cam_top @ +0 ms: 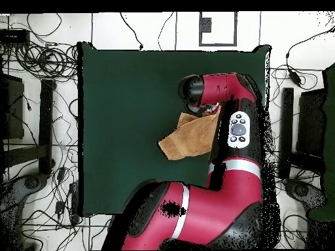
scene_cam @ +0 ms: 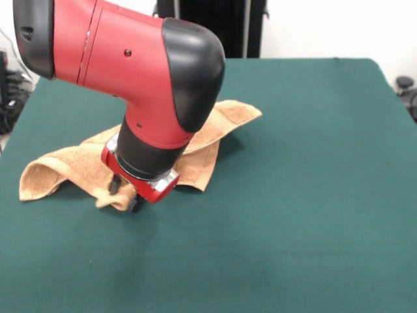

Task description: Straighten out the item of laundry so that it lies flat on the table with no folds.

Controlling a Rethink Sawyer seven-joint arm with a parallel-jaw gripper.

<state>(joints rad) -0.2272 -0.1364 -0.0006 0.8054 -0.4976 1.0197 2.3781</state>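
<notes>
Tan-orange terry towel (scene_cam: pixel 58 171) rumpled on dark green felt counter (scene_cam: pixel 306 195).
My hand (scene_cam: pixel 124 195) sits on its edge; grip I can't tell.

The tan-orange terry towel (scene_cam: pixel 215 130) lies crumpled on the dark green tabletop (scene_cam: pixel 313 195), toward one side edge rather than the middle. It is folded over on itself, with one end curled up into a loop and woven bands along its edges.

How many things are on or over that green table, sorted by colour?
Tan-orange: 1, the towel, crumpled with folds.
Red and black: 1, the robot arm, its gripper down at the towel's near edge.
Total: 2.
</notes>
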